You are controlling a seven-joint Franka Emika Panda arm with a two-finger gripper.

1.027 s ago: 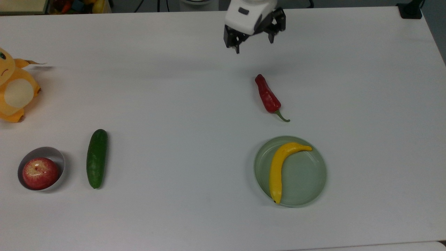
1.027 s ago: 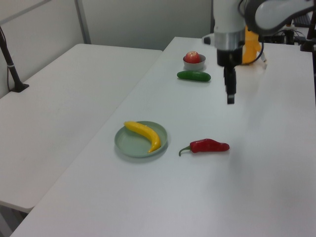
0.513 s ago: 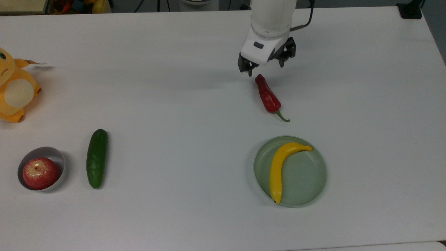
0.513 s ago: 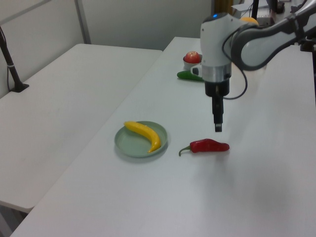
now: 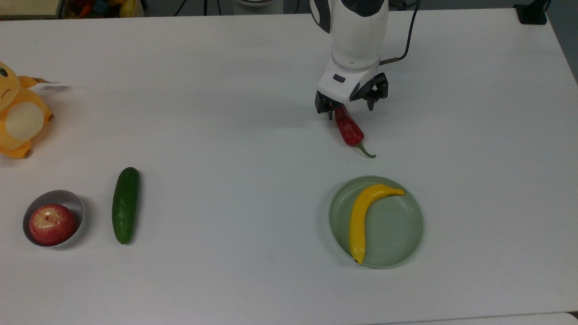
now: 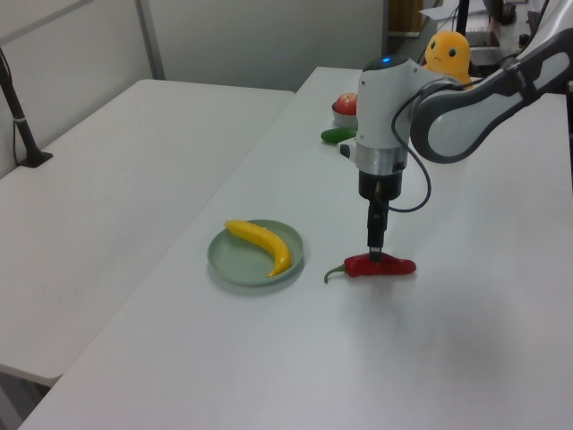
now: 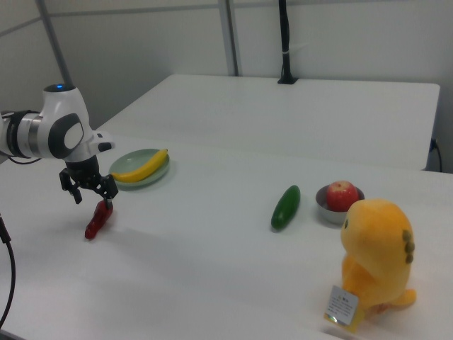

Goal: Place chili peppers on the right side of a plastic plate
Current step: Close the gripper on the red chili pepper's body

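The red chili pepper [image 5: 351, 131] lies on the white table, its green stem toward the plastic plate [image 5: 397, 243], a pale green dish that holds a yellow banana [image 5: 360, 217]. My gripper [image 5: 348, 104] is low over the pepper's tapered end, open, one finger on each side of it. The arm hides that end in the top view. In the left view the gripper [image 6: 376, 254] reaches down to the chili pepper [image 6: 383, 266], to the right of the plate [image 6: 229, 266]. In the right view the gripper [image 7: 90, 194] stands just above the pepper [image 7: 95, 222], near the plate [image 7: 134, 158].
A dark green cucumber [image 5: 125, 205] and a small grey bowl [image 5: 74, 203] holding a red apple [image 5: 52, 224] lie at the top view's left. A yellow plush toy [image 5: 18, 118] sits at the left edge. A cable [image 5: 408, 36] trails from the arm.
The gripper has come from the table's far edge toward the pepper and dropped low over its tapered end. The pepper, plate and banana have not moved.
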